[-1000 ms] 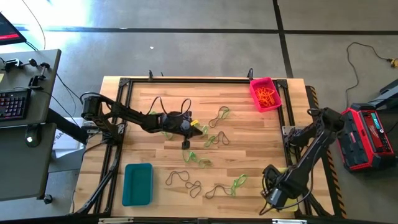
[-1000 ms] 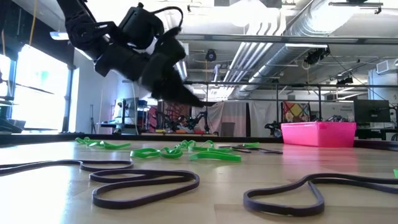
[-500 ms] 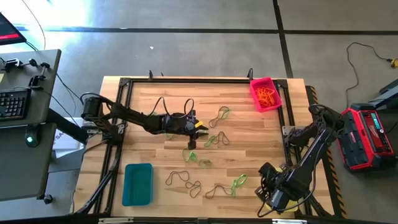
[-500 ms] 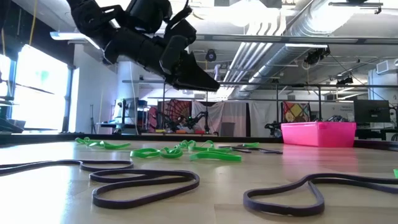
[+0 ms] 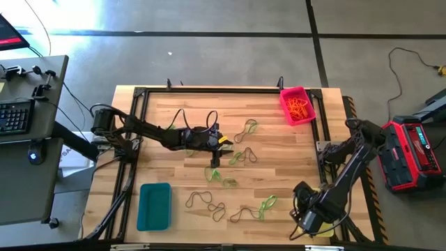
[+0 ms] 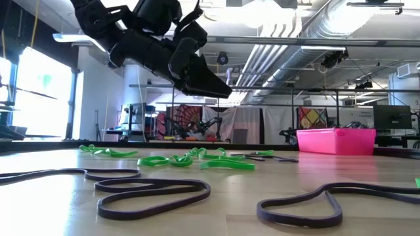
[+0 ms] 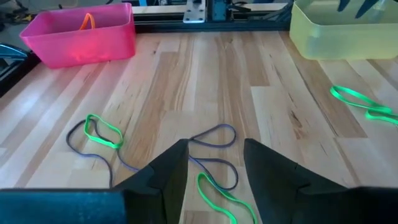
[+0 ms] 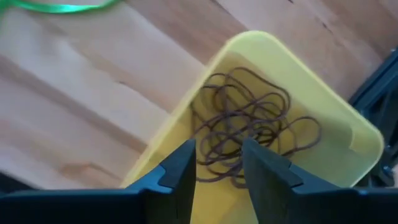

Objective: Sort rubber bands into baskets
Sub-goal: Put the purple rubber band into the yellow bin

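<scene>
Nearest the low camera, dark rubber bands [image 6: 154, 190] lie flat on the wooden table [image 5: 279, 136], with a cluster of green bands [image 6: 226, 164] farther back and the pink basket [image 6: 336, 140] beyond them at the far right corner. Above those green bands the left gripper [image 5: 221, 141] hangs clear of the wood, its fingers [image 7: 168, 177] parted and empty; its wrist view shows a dark band [image 7: 214, 134] and a green band [image 7: 217, 196] lying on the table just ahead of the tips. Orange bands [image 5: 300, 108] fill the pink basket. Relative to that basket, the teal basket [image 5: 154, 206] sits at the opposite, near-left corner of the table. At the near-right corner, the right gripper [image 8: 217, 168] hovers over the yellow basket [image 8: 323, 118], fingers spread and holding nothing, with a tangle of dark brown bands [image 8: 249, 127] lying inside it.
</scene>
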Robot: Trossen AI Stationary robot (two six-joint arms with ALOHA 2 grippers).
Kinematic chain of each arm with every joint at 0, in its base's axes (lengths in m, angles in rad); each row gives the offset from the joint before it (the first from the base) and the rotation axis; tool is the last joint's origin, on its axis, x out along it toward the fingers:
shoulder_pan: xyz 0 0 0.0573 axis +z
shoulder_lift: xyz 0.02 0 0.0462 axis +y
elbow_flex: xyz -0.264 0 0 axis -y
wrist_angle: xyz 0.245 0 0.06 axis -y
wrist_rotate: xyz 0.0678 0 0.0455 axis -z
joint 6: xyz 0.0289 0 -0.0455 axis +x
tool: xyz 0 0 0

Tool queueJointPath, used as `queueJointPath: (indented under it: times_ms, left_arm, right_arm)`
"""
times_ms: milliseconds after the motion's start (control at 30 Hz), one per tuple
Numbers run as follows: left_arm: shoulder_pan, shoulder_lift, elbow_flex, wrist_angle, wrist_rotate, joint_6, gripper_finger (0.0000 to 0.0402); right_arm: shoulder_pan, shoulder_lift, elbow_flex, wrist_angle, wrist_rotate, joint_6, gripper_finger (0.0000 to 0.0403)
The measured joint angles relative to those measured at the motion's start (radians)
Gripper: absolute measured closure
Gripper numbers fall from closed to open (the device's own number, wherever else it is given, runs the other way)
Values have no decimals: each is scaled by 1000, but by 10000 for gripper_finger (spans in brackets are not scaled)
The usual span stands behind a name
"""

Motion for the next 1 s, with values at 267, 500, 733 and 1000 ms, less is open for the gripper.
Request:
queueJointPath:
  times_ms: [267,500,733,1000]
  left_arm:
    - [-4,0,0,6,19,0,252]
    - [-37,11,41,-34,33,6,249]
    - [-47,162,230,-171,28,25,238]
    - [-15,329,382,-253,-24,-18,238]
  right_arm:
    - [-37,0,3,-15,-6,-21,267]
    - [-66,0,90,-152,-4,-54,227]
    - [-64,-1,185,-286,149,-95,210]
    - [-81,-1,193,-184,407,-266,210]
